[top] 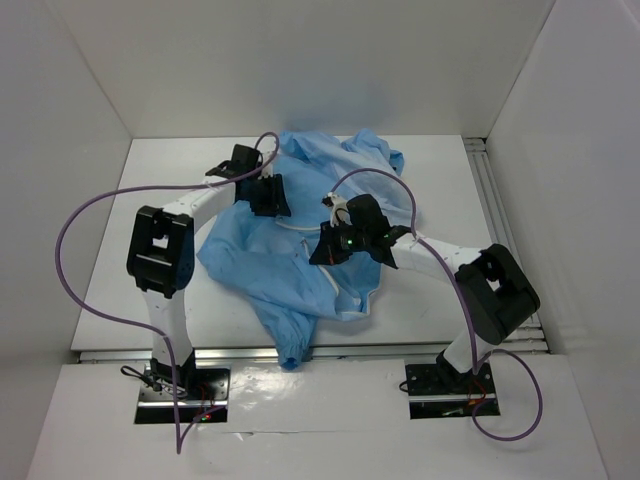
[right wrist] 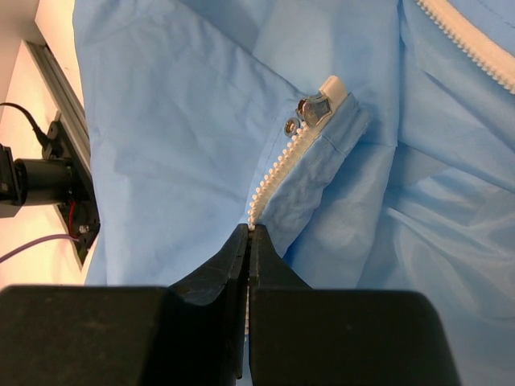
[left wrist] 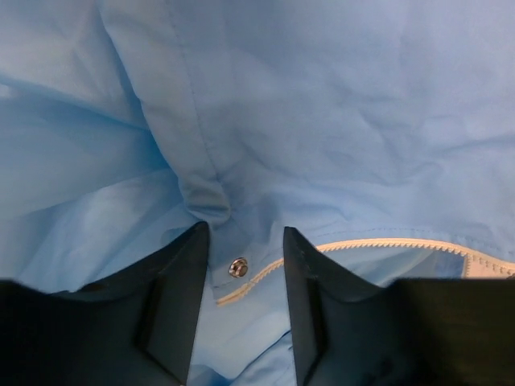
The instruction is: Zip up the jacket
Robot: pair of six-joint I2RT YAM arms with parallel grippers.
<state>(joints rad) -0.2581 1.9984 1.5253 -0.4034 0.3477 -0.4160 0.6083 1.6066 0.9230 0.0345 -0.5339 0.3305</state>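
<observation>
The light sky-blue jacket [top: 300, 250] lies crumpled in the middle of the table. My left gripper [top: 266, 196] hangs open over its upper part; in the left wrist view its fingers [left wrist: 181, 297] straddle a metal snap [left wrist: 238, 267] and the end of the white zipper edging [left wrist: 386, 244]. My right gripper [top: 335, 245] is shut on the zipper edging [right wrist: 278, 165], with the teeth running out from its tips [right wrist: 249, 233] to the metal slider [right wrist: 315, 108] at the strip's end.
White walls enclose the table. An aluminium rail [top: 500, 215] runs along the right side, and another [top: 330, 352] along the near edge. Purple cables [top: 70, 260] loop from both arms. The right wrist view shows the rail and a base fitting [right wrist: 56, 173] at left.
</observation>
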